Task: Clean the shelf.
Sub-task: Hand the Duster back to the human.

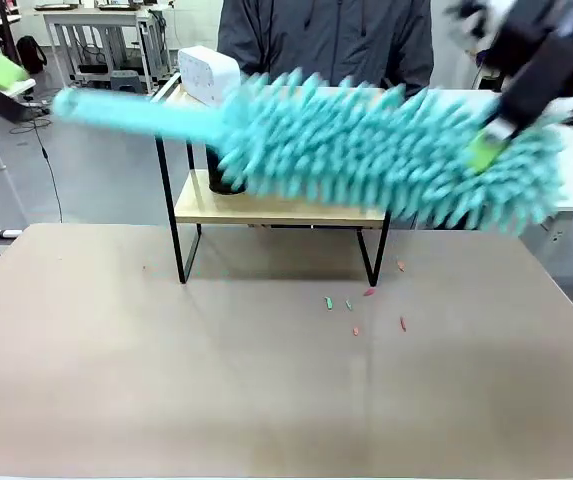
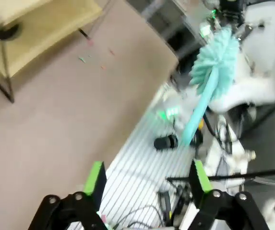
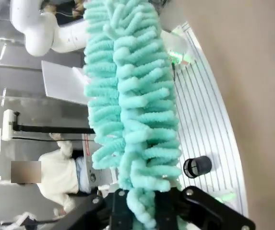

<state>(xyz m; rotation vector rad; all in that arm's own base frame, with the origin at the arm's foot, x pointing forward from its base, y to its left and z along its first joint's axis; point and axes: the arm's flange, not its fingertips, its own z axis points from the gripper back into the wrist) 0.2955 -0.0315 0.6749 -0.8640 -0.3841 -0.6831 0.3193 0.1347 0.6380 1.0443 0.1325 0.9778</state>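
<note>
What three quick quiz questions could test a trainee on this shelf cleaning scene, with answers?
1. True or false: the right tool is shut on the teal duster.
2. Which tool stands open with nothing between its pads: left or right?
3. Where do the small crumbs lie: A on the shelf, B on the tan tabletop in front of it?

Key: 1 true; 2 left; 3 B.

Front of shelf (image 1: pixel 266 207): blocked by duster (image 1: pixel 386 160) held across it.
Tabletop (image 1: pixel 166 360) before it: open, small scraps (image 1: pixel 351 304) only.
</note>
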